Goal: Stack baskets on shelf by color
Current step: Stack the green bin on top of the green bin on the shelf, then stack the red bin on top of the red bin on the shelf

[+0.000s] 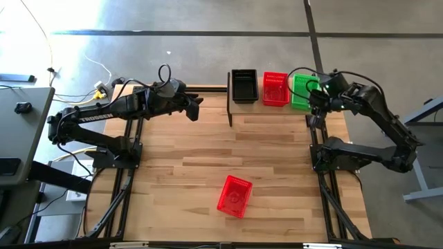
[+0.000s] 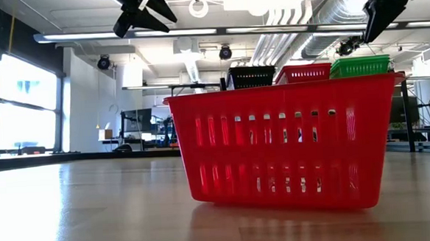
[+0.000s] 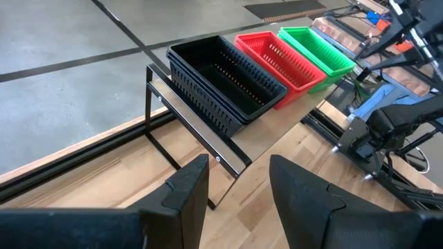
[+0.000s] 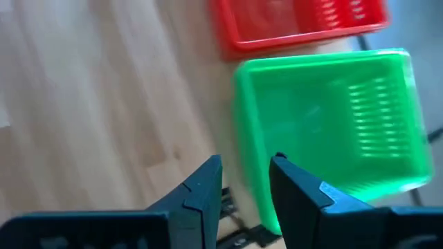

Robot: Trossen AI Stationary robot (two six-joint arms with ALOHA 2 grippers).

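High view straight down; low view table-level, both seeing red basket (image 1: 234,196).

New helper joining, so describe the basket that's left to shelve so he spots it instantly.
Start at the shelf on the table's far edge, then come to the near edge. The red basket sits there alone on bare wood, the only one off the shelf.

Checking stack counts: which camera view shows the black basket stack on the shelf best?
The left wrist view: the black basket stack shows close, with nested rims and slotted walls visible. The high view shows it only from above, small. The low view shows just its top behind the red basket. The right wrist view misses it.
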